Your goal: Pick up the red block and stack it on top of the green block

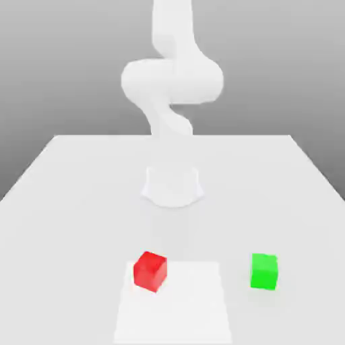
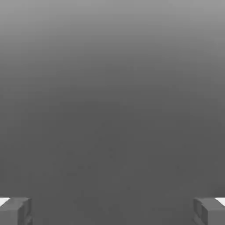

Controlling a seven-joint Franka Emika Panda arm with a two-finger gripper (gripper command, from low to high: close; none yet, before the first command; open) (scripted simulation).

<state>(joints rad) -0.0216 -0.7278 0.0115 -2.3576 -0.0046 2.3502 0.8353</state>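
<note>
In the hand view the hand (image 2: pixel 112 211) has its two fingertips (image 2: pixel 15 211) spread wide apart with nothing between them, touching nothing, before a plain grey backdrop. The exterior view gives the white arm (image 1: pixel 172 81) rising from its base on the white surface (image 1: pixel 67 175). There the red block (image 1: pixel 149 271) sits tilted at a paler square's corner, well apart from the green block (image 1: pixel 264 271) on that view's right.

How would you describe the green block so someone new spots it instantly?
Start at the white table with the arm's base near its middle. Come toward the near edge, past the paler square patch; the green block sits just off that patch on the exterior view's right. It is the only green cube, squarely aligned, while the red block lies turned on the patch's corner.
</note>
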